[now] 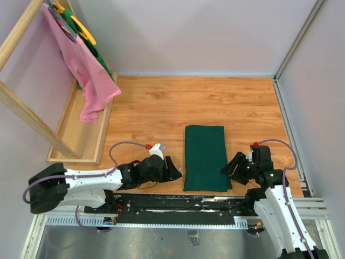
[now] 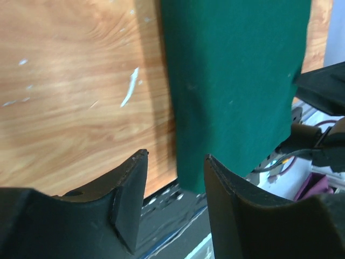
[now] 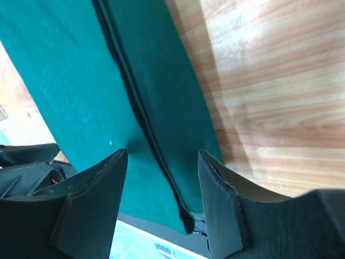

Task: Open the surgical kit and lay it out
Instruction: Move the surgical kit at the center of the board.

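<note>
The surgical kit (image 1: pixel 205 157) lies as a folded dark green cloth wrap at the near middle of the wooden table. Its tray, clamps, tweezers, packet and gauze are hidden inside. My left gripper (image 1: pixel 173 168) is open and empty just left of the wrap's near left corner; the wrap shows in the left wrist view (image 2: pixel 237 81). My right gripper (image 1: pixel 232 164) is open and empty at the wrap's near right edge. In the right wrist view a folded flap seam (image 3: pixel 141 116) runs between my open fingers.
A wooden rack (image 1: pixel 32 97) with a pink cloth (image 1: pixel 86 75) and green and yellow items hangs at the back left, over a wooden tray (image 1: pixel 81 129). The table's near edge and a black rail (image 1: pixel 183 202) lie just in front of the wrap.
</note>
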